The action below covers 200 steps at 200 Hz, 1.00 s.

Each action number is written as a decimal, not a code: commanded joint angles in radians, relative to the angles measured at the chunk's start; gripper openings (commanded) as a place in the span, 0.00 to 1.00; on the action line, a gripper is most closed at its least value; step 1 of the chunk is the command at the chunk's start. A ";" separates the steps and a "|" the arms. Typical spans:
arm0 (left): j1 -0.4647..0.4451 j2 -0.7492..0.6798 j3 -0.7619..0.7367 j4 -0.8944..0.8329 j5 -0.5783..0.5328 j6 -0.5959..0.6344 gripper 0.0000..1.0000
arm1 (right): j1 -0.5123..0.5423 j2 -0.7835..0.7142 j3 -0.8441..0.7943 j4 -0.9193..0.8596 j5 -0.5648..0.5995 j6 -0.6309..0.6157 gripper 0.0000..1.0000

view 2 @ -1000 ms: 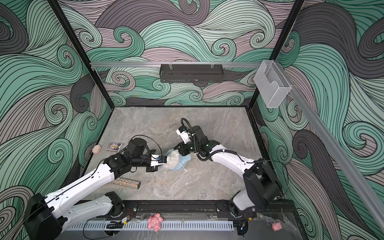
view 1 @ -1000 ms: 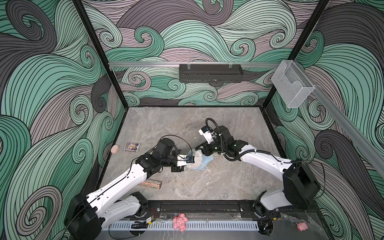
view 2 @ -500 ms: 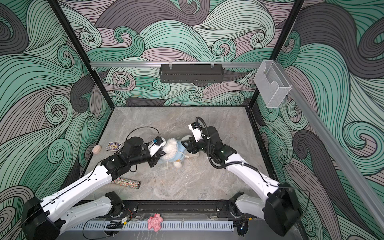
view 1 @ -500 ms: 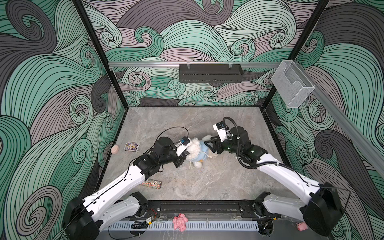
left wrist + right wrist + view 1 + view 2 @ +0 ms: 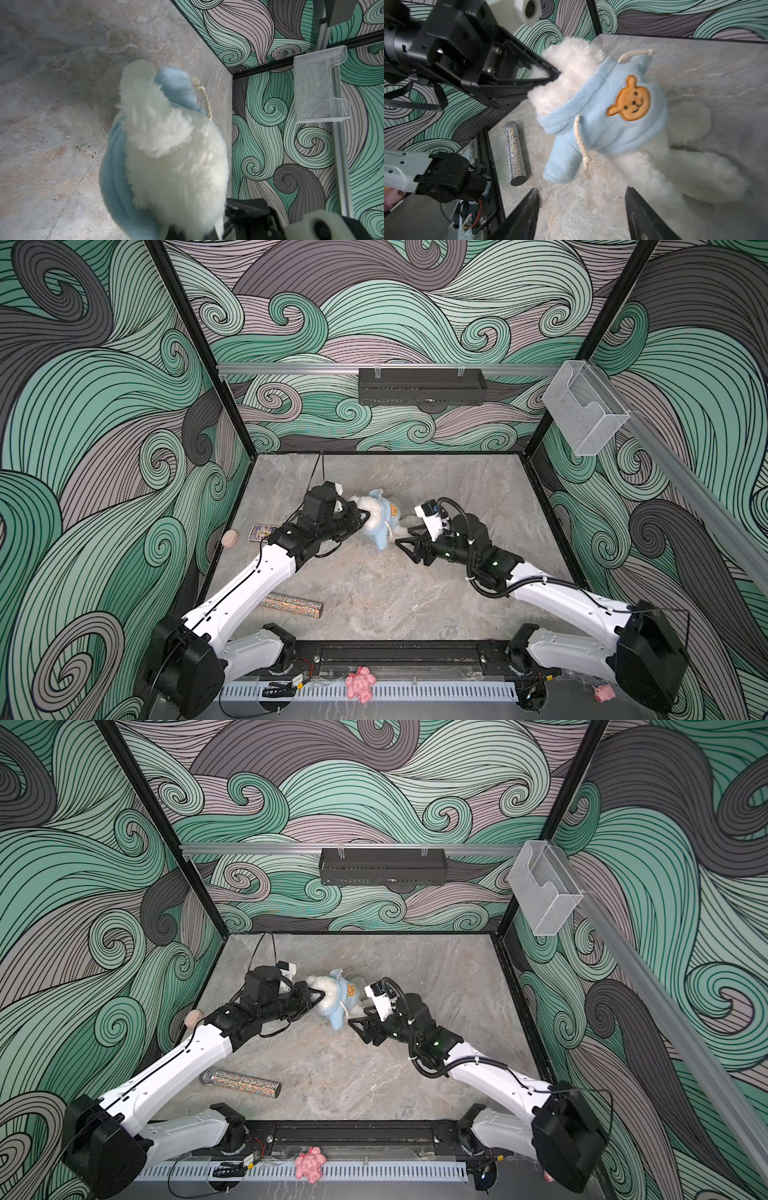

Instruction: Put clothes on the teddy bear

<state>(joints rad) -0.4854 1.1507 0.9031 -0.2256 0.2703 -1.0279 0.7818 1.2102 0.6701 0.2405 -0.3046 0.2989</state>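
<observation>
The teddy bear is white and fluffy and wears a light blue hoodie with an orange bear patch. It hangs in the air over mid-table. My left gripper is shut on the white fur at its head. The jaws are buried in fur in the left wrist view. My right gripper stands open to the right of the bear, apart from it and holding nothing. One blue sleeve hangs toward the table.
A glittery microphone lies at the front left. A small card and a peach round thing sit by the left wall. A pink lumpy toy and a pink pig rest on the front rail. A clear bin hangs on the right wall.
My right gripper opened, let go of the bear and rose a little. My left gripper, still shut, carried the bear's head toward the back, so the hoodie front now shows.
</observation>
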 commanded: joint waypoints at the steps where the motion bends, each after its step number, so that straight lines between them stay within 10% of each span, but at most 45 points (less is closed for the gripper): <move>1: -0.004 0.007 0.016 0.060 0.032 -0.094 0.00 | 0.058 0.066 0.018 0.111 0.062 0.107 0.71; 41: -0.022 0.016 0.009 0.070 0.032 -0.091 0.00 | 0.085 0.198 0.088 0.163 0.112 0.219 0.68; 80: -0.022 0.021 0.005 0.088 0.040 -0.100 0.00 | 0.082 0.245 0.099 0.088 0.198 0.255 0.26; 116: 0.002 0.008 -0.008 0.129 0.050 -0.182 0.00 | 0.045 0.231 0.072 -0.037 0.268 0.232 0.13; 169: 0.108 0.003 -0.027 0.152 0.167 -0.282 0.00 | 0.001 0.134 0.072 -0.097 0.228 0.105 0.19; 200: 0.172 0.014 -0.055 0.221 0.262 -0.375 0.00 | -0.022 0.063 0.062 -0.093 0.052 0.010 0.56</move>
<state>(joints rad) -0.3557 1.1744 0.8623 -0.1062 0.4206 -1.3067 0.7746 1.3270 0.7414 0.1810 -0.1421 0.4049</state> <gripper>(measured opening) 0.060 0.477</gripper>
